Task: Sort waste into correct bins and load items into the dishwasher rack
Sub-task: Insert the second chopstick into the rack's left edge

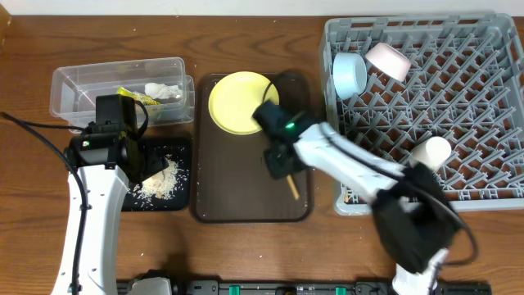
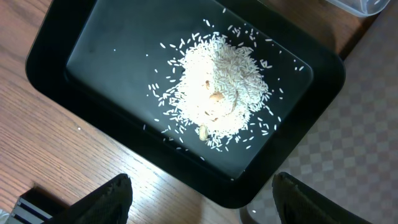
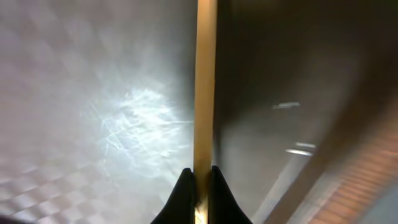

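Observation:
My right gripper [image 1: 280, 164] is shut on a wooden chopstick [image 3: 204, 87] over the dark brown serving tray [image 1: 221, 188]; its lower end [image 1: 291, 188] sticks out below the gripper. The yellow plate [image 1: 233, 102] lies at the tray's far end. My left gripper [image 2: 199, 202] is open and empty above the black tray [image 2: 124, 56], which holds the heap of white rice [image 2: 221, 87]. The clear tub [image 1: 82, 86] holds the snack wrapper [image 1: 133, 96] and the white tissue [image 1: 164, 90]. The grey rack [image 1: 475, 106] holds the light blue bowl [image 1: 350, 74], the white bowl [image 1: 387, 59] and the pale cup [image 1: 431, 152].
The black tray [image 1: 155, 201] sits just left of the brown serving tray, with the clear tub behind it. The rack fills the right side of the wooden table. My right arm reaches across the rack's near left corner.

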{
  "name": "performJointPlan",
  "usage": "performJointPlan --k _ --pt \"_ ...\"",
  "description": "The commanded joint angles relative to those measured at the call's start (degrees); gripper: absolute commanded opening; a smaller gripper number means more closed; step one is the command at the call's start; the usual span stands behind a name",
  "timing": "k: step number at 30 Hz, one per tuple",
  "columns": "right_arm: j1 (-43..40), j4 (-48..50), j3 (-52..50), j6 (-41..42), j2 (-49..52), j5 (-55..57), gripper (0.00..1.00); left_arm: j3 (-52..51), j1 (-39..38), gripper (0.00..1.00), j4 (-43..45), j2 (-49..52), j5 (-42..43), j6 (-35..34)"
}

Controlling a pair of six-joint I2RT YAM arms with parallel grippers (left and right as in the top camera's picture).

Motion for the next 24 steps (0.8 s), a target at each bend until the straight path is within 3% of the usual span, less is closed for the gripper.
performJointPlan --k 1,13,24 --pt "-3.91 -0.42 0.39 -0.92 -8.85 1.6 0.01 -0.02 0.22 0.75 -0.13 -0.13 -0.46 -0.76" --pt "-17.66 -10.56 0.35 -4.42 -17.18 5.64 0.01 -0.02 0.22 0.75 -0.11 -0.13 -0.46 -0.76" --pt "-20.85 -11.93 -2.43 -5.4 -16.61 5.62 0.01 -0.02 0.22 0.75 -0.13 -0.13 -0.46 -0.76"
